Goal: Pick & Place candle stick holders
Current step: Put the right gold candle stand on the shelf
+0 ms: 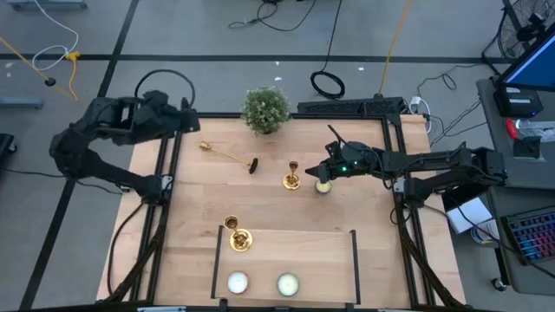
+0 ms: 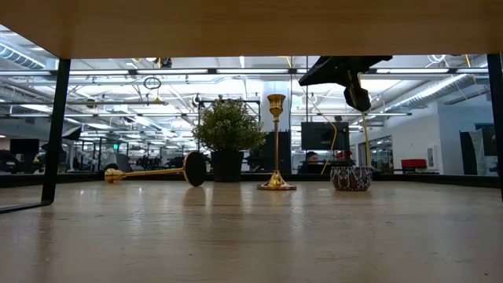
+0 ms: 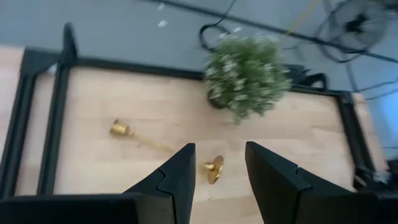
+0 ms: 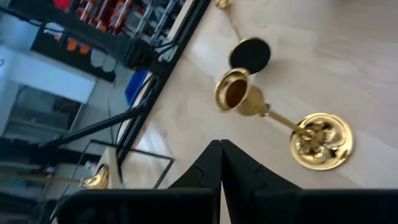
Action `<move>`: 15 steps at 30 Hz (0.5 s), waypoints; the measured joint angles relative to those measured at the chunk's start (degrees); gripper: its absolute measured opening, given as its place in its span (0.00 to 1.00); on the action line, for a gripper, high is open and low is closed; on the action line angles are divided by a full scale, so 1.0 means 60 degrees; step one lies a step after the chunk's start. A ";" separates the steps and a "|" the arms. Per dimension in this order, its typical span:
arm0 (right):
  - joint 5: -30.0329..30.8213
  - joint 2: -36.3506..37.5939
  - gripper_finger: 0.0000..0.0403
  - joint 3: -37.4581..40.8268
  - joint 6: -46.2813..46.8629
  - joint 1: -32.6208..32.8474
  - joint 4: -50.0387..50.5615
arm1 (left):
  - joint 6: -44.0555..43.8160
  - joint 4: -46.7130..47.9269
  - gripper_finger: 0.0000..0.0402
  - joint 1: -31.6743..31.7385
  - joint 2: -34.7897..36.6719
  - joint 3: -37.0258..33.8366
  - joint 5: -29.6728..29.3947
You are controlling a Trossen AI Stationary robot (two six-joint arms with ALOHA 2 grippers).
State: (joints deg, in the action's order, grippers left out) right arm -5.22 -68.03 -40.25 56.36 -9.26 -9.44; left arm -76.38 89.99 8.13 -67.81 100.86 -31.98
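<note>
1. Overhead camera: three shiny gold candle stick holders on the table (image 1: 191,260). An upright candle stick holder (image 1: 292,178) stands near the middle; a fallen candle stick holder (image 1: 227,155) lies toward the far-left corner, long axis slanting, dark base pointing toward the middle; a third candle stick holder (image 1: 238,236) stands nearer the front edge. Bare wood lies open along the left side. The right gripper (image 1: 323,172) hovers just beside the upright one, over a tealight (image 1: 323,186).
2. Table-level camera: flared base, thin stem, small cup.
3. Left wrist camera: left gripper (image 3: 221,168), fingers spread, empty, above the far-left corner.
4. Right wrist camera: fingers pressed together, empty.
</note>
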 joint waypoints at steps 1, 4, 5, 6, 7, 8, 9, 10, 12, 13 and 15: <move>-0.0152 0.0000 0.00 0.0000 -0.0016 0.0000 -0.0043 | 0.0000 -0.0008 0.36 0.0332 -0.0023 -0.0104 0.0280; -0.0482 0.0000 0.00 0.0000 -0.0041 -0.0004 -0.0279 | 0.0003 -0.0096 0.36 0.1270 -0.0137 -0.0479 0.1221; -0.0622 0.0000 0.00 0.0000 -0.0079 -0.0004 -0.0371 | 0.0021 -0.0210 0.36 0.1540 -0.0192 -0.0635 0.1543; -0.0718 0.0000 0.00 0.0000 -0.0130 -0.0004 -0.0455 | 0.0047 -0.0358 0.36 0.1786 -0.0222 -0.0799 0.1873; -0.0847 0.0000 0.00 0.0000 -0.0179 -0.0004 -0.0498 | 0.0121 -0.0523 0.36 0.2026 -0.0229 -0.0998 0.2208; -0.0942 0.0000 0.00 0.0000 -0.0284 -0.0004 -0.0487 | 0.0182 -0.0730 0.36 0.2234 -0.0249 -0.1209 0.2537; -0.1022 0.0000 0.00 0.0000 -0.0467 -0.0004 -0.0437 | 0.0247 -0.1043 0.36 0.2401 -0.0259 -0.1451 0.2869; -0.1155 0.0000 0.00 0.0000 -0.0720 -0.0013 -0.0343 | 0.0323 -0.1360 0.36 0.2530 -0.0265 -0.1686 0.3203; -0.1182 0.0000 0.00 0.0000 -0.1105 -0.0018 -0.0085 | 0.0481 -0.1836 0.36 0.2753 -0.0295 -0.2186 0.3672; -0.1178 0.0000 0.00 0.0000 -0.1214 -0.0018 0.0059 | 0.0490 -0.2045 0.36 0.2825 -0.0295 -0.2429 0.3868; -0.1177 0.0000 0.00 0.0000 -0.1512 -0.0018 0.0289 | 0.0462 -0.2355 0.36 0.2938 -0.0278 -0.2872 0.4186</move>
State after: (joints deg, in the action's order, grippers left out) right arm -12.29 -68.03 -40.25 47.29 -9.37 -7.71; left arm -73.61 75.86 25.75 -69.48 83.63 -6.86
